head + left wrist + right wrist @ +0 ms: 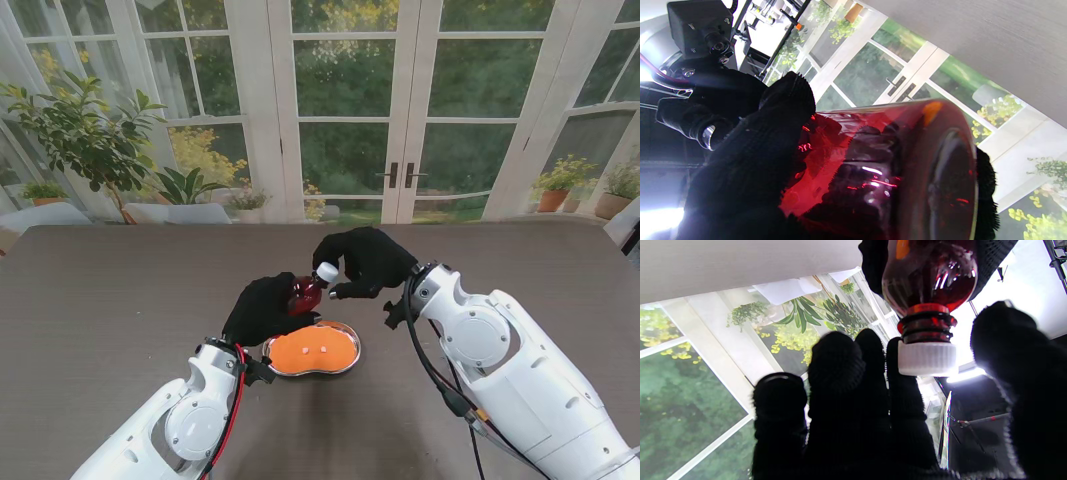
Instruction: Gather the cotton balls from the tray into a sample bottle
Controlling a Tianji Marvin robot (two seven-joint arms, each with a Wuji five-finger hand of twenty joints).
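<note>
My left hand (262, 308) is shut on a dark red sample bottle (304, 294), held tilted above the table with its neck toward my right hand (370, 260). In the left wrist view the bottle (893, 166) fills the palm. A white cap (327, 271) sits on the end of the neck with the threads showing. In the right wrist view the cap (927, 358) lies between my fingers (903, 396) and thumb, and a strip of light separates it from the thumb. The steel tray (350, 357), lined in orange, holds two small white cotton balls (303, 350).
The tray sits on the dark table (110, 300), just nearer to me than the bottle and between my two forearms. Glass doors and potted plants stand beyond the far table edge.
</note>
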